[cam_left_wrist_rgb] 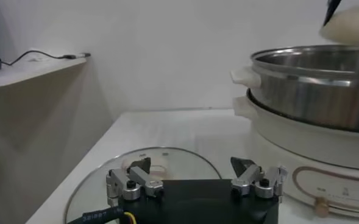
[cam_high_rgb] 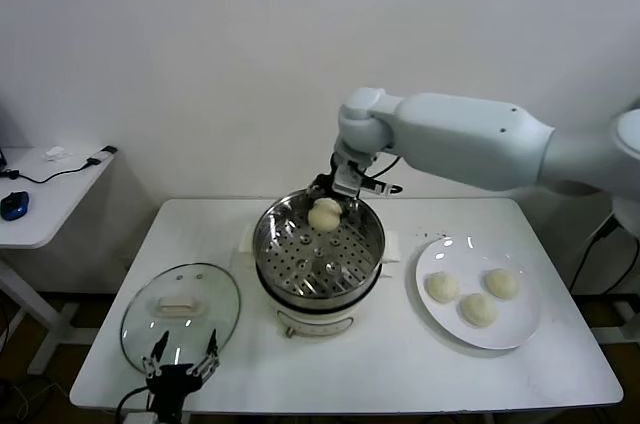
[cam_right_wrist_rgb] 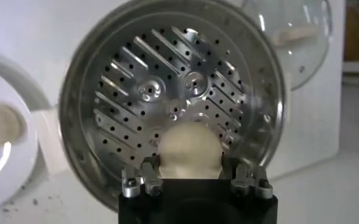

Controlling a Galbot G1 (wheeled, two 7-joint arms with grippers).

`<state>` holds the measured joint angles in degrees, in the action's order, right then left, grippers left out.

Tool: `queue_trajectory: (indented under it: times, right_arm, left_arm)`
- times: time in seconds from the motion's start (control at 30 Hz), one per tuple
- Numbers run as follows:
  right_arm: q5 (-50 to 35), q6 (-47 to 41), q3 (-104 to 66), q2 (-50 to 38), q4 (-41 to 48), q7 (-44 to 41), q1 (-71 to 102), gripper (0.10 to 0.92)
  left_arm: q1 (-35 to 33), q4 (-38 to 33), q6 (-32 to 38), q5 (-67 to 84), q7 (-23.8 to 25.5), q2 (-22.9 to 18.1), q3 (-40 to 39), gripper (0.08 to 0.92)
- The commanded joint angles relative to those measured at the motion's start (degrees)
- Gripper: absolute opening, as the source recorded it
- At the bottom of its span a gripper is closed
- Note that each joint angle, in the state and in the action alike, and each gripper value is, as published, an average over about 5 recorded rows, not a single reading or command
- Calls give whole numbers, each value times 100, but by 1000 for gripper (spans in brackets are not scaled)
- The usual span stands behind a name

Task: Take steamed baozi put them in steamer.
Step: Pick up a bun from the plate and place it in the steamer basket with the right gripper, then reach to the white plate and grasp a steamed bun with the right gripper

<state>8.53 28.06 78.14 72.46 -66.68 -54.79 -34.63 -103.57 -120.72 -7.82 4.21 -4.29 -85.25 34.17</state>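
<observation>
A smooth, domed, cream-white baozi (cam_high_rgb: 325, 213) hangs over the far side of the steamer (cam_high_rgb: 318, 281), gripped in the right end effector (cam_high_rgb: 336, 196), whose fingers are partly closed around it. Three more baozi (cam_high_rgb: 477, 296) sit on the plate (cam_high_rgb: 520, 329) at right. The left end effector (cam_high_rgb: 181, 359) hovers wide open over the glass lid (cam_high_rgb: 180, 316) at near left. Small printed digits show on the left end effector's black cable.

Head view: high, facing forward and down over the whole table (cam_high_rgb: 400, 364). Left wrist view: low at the table's near edge, level, close beside the steamer (cam_left_wrist_rgb: 313, 91). Right wrist view: close above, straight down into the steamer, which all three views share.
</observation>
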Motion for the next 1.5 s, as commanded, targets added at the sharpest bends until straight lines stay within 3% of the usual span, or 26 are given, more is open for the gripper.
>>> queue_trajectory:
  times: [0.03, 0.47, 0.63, 0.83, 1.0, 1.23, 1.37, 1.5]
  right_arm:
    - [894, 584, -74, 424, 891, 312, 571, 670]
    - [1027, 705, -298, 829, 1780, 507, 981, 681]
    - [906, 738, -301, 839, 1795, 590, 978, 782]
    - [-32, 707, -130, 530, 1147, 292, 437, 822]
    - [-1359, 580, -1, -32, 582, -286, -464, 823]
    - [-4094, -984, 977, -1386, 451, -1080, -1587, 823]
    - [-4311, -1960, 1739, -2273, 49, -1103, -1891, 823]
    - [-4247, -2965, 2507, -3162, -885, -733, -1976, 823]
  left_arm:
    - [3, 53, 16, -8, -10, 0, 3, 823]
    - [95, 135, 6, 17, -19, 10, 20, 823]
    - [118, 139, -7, 28, -21, 0, 25, 823]
    - [123, 108, -42, 32, -15, -15, 32, 823]
    - [110, 84, -52, 20, -6, -38, 17, 823]
    - [91, 61, -54, 6, -6, -42, 1, 823]
    - [110, 76, -53, 6, -10, -41, -5, 823]
    - [157, 100, -55, 5, -11, -49, -3, 823]
